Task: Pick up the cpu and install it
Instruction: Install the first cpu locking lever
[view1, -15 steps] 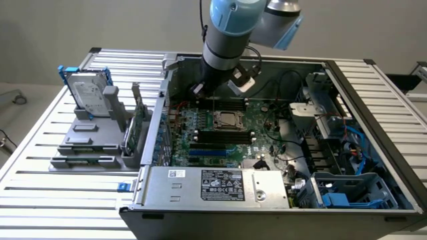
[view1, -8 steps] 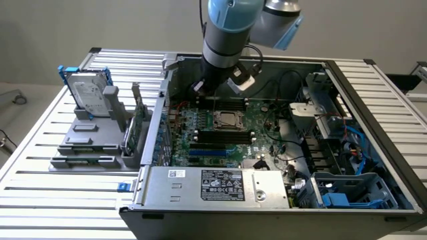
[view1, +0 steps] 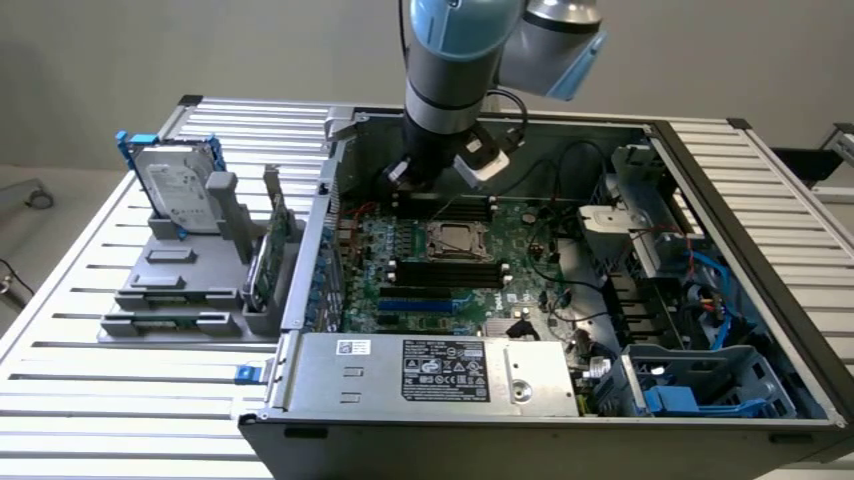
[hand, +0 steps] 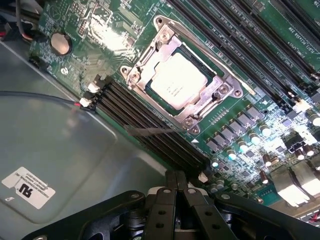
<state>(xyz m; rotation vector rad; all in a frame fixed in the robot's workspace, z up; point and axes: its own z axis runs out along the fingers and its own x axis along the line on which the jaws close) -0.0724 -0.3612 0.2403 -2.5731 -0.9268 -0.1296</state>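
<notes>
Jaws of my gripper (hand: 177, 179) are pressed together, holding nothing (I hang over the motherboard (hand: 240, 117)); the cpu (hand: 178, 86) sits inside its metal-framed socket (hand: 226, 86), near me.

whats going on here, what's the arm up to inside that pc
A robot arm reaches down into an open computer case. Its gripper is shut and holds nothing, hanging above the motherboard beside the memory slots. The cpu already lies in its socket, with the metal frame around it.
</notes>
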